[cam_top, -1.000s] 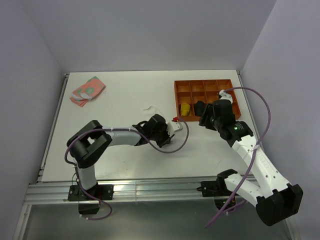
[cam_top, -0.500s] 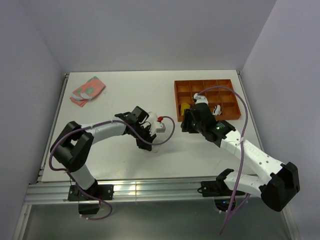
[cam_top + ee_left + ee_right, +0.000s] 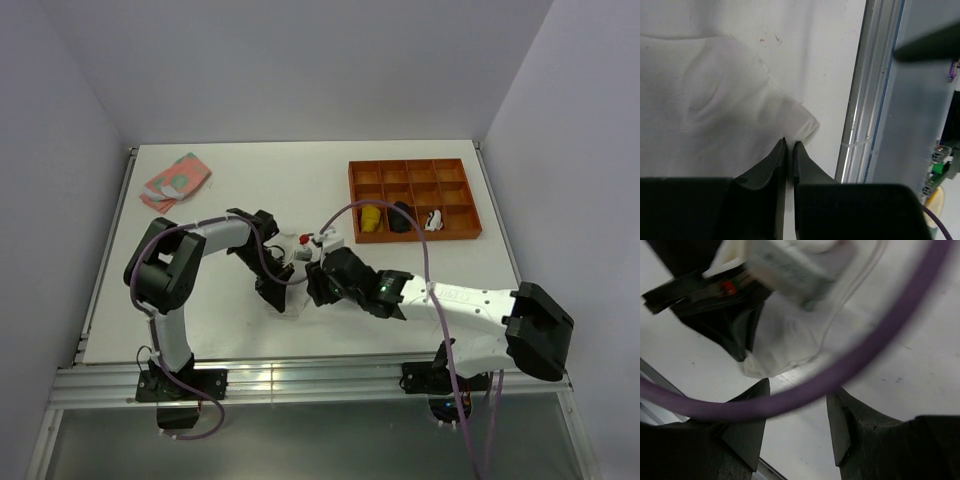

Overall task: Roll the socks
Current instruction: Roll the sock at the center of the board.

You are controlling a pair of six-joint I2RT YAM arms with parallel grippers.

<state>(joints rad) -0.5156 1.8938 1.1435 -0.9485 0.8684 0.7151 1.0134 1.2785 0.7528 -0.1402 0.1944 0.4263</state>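
Left gripper is pinching, jaws almost closed, a corner of the plain white sock, which is lying flat toward the near edge of the table. Right gripper is hovering half open and empty. The fabric is probably light and limp, so it is best held at an edge.

There were two arms, the left arm and the right arm, and each carried one gripper: the left gripper and the right gripper. Two purple cables looped from them. One white sock lay flat. One orange tray had twelve compartments, in three rows of four. It held three bundles: one yellow bundle, one black bundle and one white bundle with black marks. One pink patterned cloth completed the count.
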